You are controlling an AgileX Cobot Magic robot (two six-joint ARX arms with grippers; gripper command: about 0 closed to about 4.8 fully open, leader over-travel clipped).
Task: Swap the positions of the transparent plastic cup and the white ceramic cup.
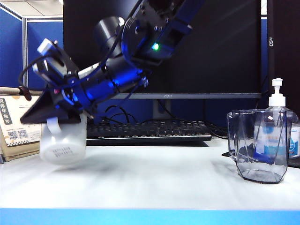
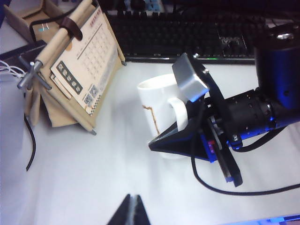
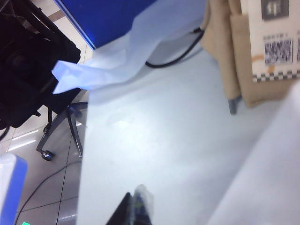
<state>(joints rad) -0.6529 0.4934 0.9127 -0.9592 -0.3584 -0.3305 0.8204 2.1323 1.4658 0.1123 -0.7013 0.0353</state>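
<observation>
**Item 1, white ceramic cup (image 1: 63,145).** At the worktop's (image 1: 154,183) left end, just in front of the desk calendar (image 2: 82,70). It hangs tilted, and I cannot tell whether its base touches the surface.

**Item 2, right gripper (image 3: 133,206).** It has reached across to the left end, with its claw shut and hooked through the white ceramic cup's handle.

**Item 3, left gripper (image 2: 131,208).** It hovers above the worktop's front left part with its claw together, holding nothing.

**Item 4, transparent plastic cup (image 1: 257,145).** It stands upright near the right edge, just in front of a pump bottle (image 1: 277,101), and is untouched.

**Handling note.** I judge the step in hand to be carrying the mug. A hold by the handle lets a heavy mug swing, so I would lift until it is well clear of the surface, travel slowly along the front strip, and set it down short of the clear cup, not against it.

**Surface and room.**
- The worktop is a pale, smooth top with a blue front edge.
- A keyboard (image 1: 150,130) lies along the back, under a dark monitor (image 1: 187,47).
- A blue partition (image 1: 11,51) stands behind the left end.
- A chair base (image 3: 61,126) stands on the tiled floor beyond.
</observation>
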